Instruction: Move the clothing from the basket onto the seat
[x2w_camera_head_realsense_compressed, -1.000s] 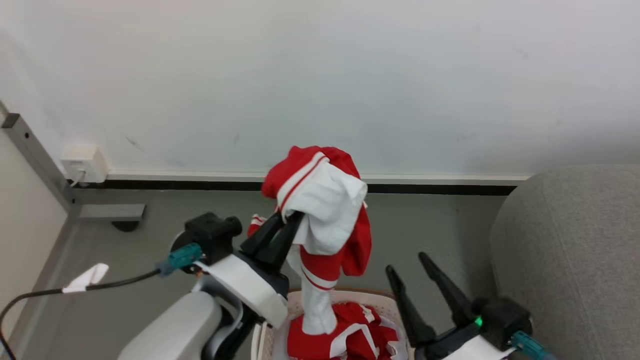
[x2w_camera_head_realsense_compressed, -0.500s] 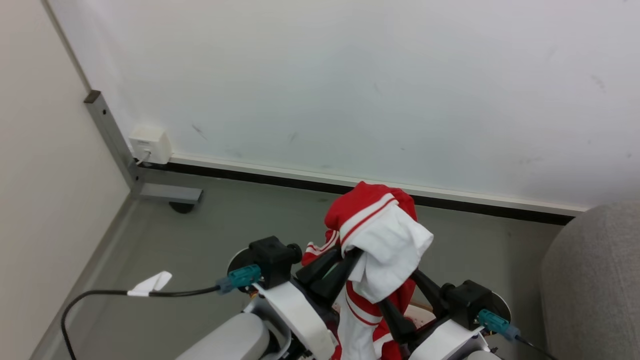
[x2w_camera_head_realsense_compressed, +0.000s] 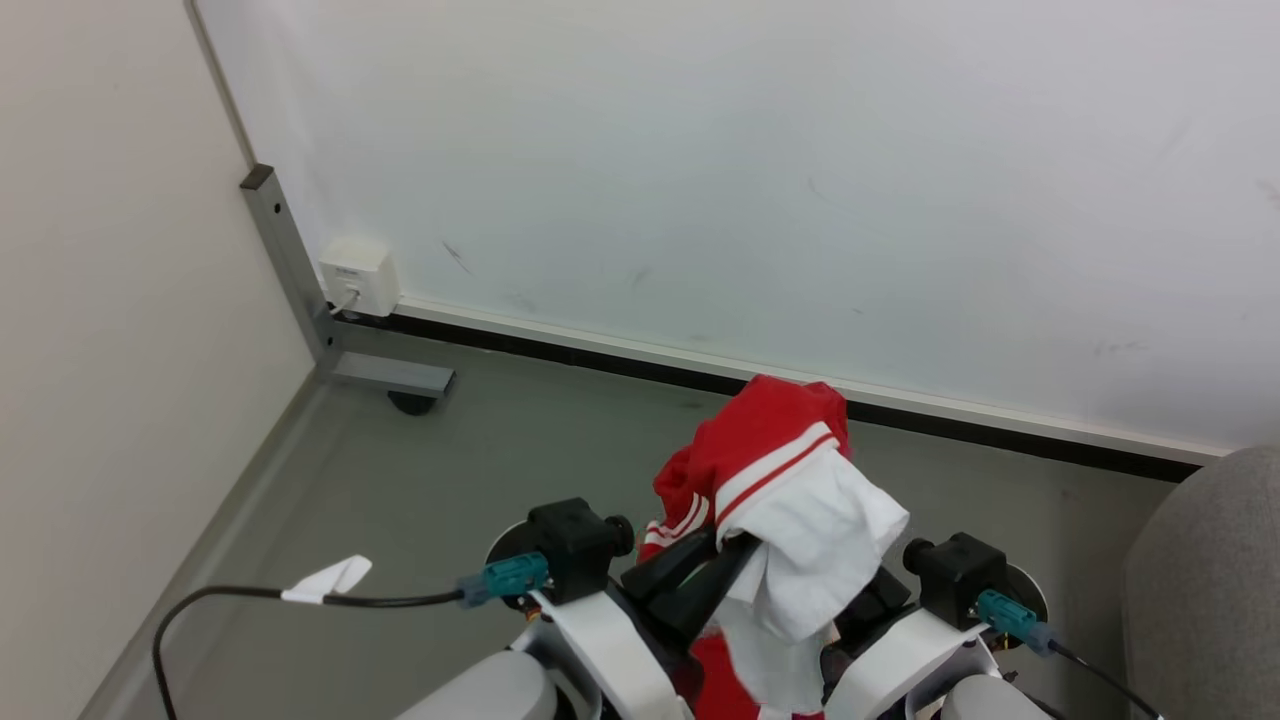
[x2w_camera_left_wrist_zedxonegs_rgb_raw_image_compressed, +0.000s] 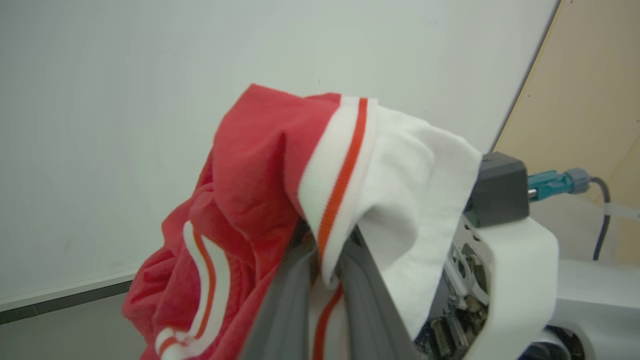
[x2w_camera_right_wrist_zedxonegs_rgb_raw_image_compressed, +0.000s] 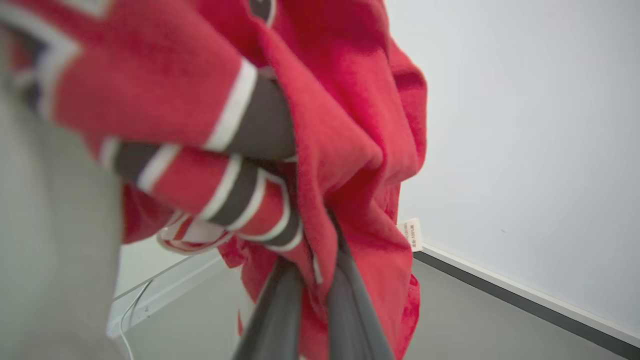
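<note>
Our left tool (x2w_camera_left_wrist_zedxonegs_rgb_raw_image_compressed: 324, 252) pinches the clothing (x2w_camera_head_realsense_compressed: 790, 470) at its striped white hem; our right tool (x2w_camera_right_wrist_zedxonegs_rgb_raw_image_compressed: 312, 265) grips its red folds. It hangs left of the seat (x2w_camera_head_realsense_compressed: 1215, 580).

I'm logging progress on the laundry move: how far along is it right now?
Done: the red and white clothing is lifted, hanging above the floor. In hand: the left gripper pinches a striped white edge, and the right gripper is shut on red fabric. Left: the clothing hangs to the left of the grey sofa and none of it rests there, so carrying it over and laying it down remain.
</note>
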